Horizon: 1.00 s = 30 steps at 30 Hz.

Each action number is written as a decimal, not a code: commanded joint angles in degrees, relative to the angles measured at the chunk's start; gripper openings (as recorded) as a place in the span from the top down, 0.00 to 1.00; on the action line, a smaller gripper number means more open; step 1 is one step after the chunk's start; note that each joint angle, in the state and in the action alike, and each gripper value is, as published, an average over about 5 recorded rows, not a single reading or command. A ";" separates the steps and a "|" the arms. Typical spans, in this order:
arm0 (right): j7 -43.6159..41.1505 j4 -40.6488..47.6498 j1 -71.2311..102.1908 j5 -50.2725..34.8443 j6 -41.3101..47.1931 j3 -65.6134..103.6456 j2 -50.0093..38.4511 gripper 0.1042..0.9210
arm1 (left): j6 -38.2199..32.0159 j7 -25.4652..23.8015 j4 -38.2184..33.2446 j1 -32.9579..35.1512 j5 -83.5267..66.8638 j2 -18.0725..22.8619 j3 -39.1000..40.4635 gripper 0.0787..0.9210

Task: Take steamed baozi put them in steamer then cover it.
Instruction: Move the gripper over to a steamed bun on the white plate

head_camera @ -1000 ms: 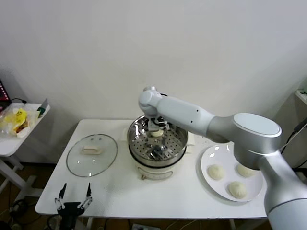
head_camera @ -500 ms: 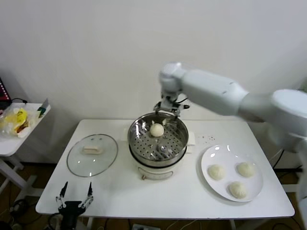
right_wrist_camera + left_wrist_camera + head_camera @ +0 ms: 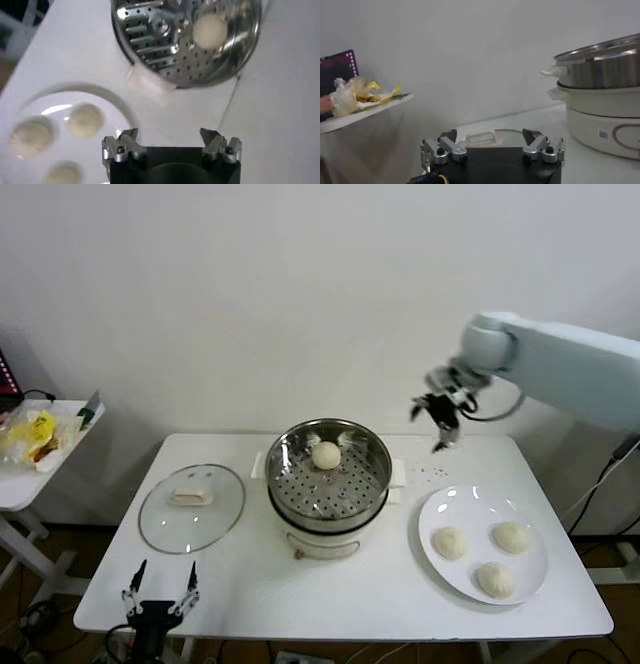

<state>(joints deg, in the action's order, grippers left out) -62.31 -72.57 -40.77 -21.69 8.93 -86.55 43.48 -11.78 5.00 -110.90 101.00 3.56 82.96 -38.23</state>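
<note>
One steamed baozi [image 3: 326,454] lies on the perforated tray at the back of the steamer [image 3: 372,494]; it also shows in the right wrist view [image 3: 209,30]. Three baozi [image 3: 450,543] [image 3: 512,536] [image 3: 495,579] lie on the white plate [image 3: 446,509] at the right. The glass cover [image 3: 160,529] with its white bar handle [image 3: 191,497] lies flat on the table left of the steamer. My right gripper [image 3: 440,422] is open and empty, high above the table between steamer and plate. My left gripper [image 3: 159,594] is open, parked low at the table's front left edge.
A small side table [image 3: 20,474] with a yellow bag [image 3: 33,434] stands at the far left. The white table [image 3: 330,599] ends just in front of the plate and steamer. A wall is close behind.
My right gripper let go of the baozi in the steamer, rose out, and swung right toward the plate. The left arm has stayed put.
</note>
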 commanded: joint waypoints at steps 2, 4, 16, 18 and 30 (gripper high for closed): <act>1.15 -3.48 15.44 0.65 9.95 4.36 -10.24 0.12 | 0.04 0.02 0.31 0.03 0.40 0.18 -0.29 0.12; 1.37 -3.54 18.43 1.42 10.24 6.21 -9.94 0.12 | 0.10 0.03 0.33 -0.01 0.61 0.37 -0.26 0.12; 3.12 -0.67 28.49 4.77 10.22 13.63 -6.41 0.12 | 0.10 0.44 0.36 0.34 1.60 1.29 -0.15 0.12; 3.23 -0.25 28.93 4.96 10.17 13.73 -5.94 0.12 | 0.09 0.50 0.32 0.50 1.58 1.38 -0.26 0.12; 4.21 2.70 30.47 5.52 10.00 16.31 -2.82 0.12 | -0.54 0.55 0.82 1.01 1.30 1.51 -0.36 0.12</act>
<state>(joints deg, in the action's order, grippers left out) -58.56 -71.14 -13.35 -16.74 18.29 -72.70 39.56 -12.07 5.54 -110.36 101.86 4.91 84.42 -38.58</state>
